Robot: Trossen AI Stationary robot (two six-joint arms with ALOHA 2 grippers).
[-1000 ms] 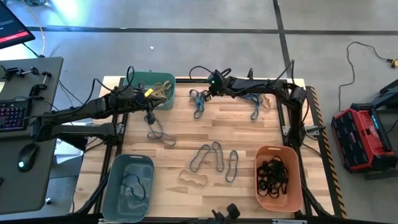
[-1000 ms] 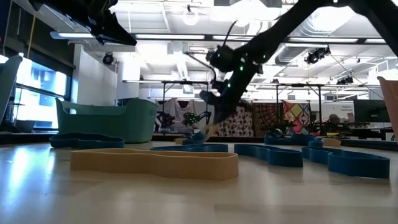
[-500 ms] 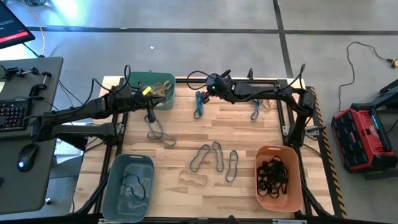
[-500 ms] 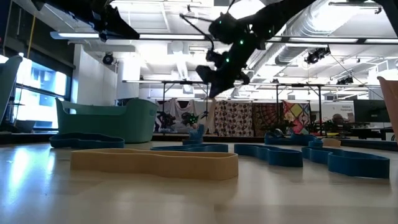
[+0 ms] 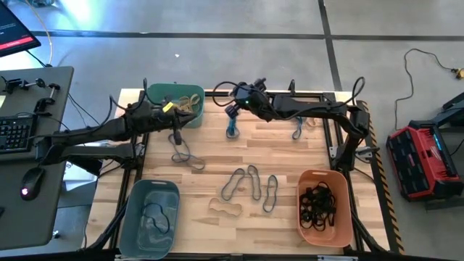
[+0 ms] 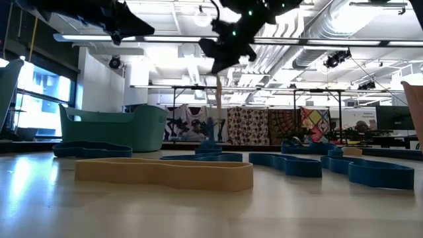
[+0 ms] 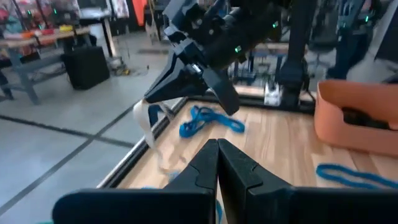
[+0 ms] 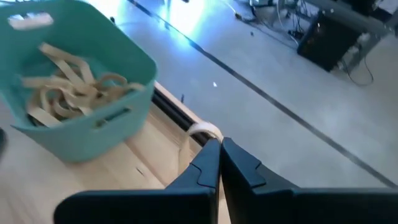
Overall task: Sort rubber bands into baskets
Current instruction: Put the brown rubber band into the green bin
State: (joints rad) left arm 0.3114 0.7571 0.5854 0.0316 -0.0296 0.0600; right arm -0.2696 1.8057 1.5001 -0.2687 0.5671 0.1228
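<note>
Wood table [image 5: 290,156]: right hand [image 5: 233,110] pinching tan band [image 8: 198,140] (no writing legible).

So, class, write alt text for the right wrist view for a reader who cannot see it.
The right gripper, shut, holds a tan rubber band above the wooden table's edge. Nearby stands a teal-green basket with tan rubber bands inside, and bare floor lies beyond the table.
</note>
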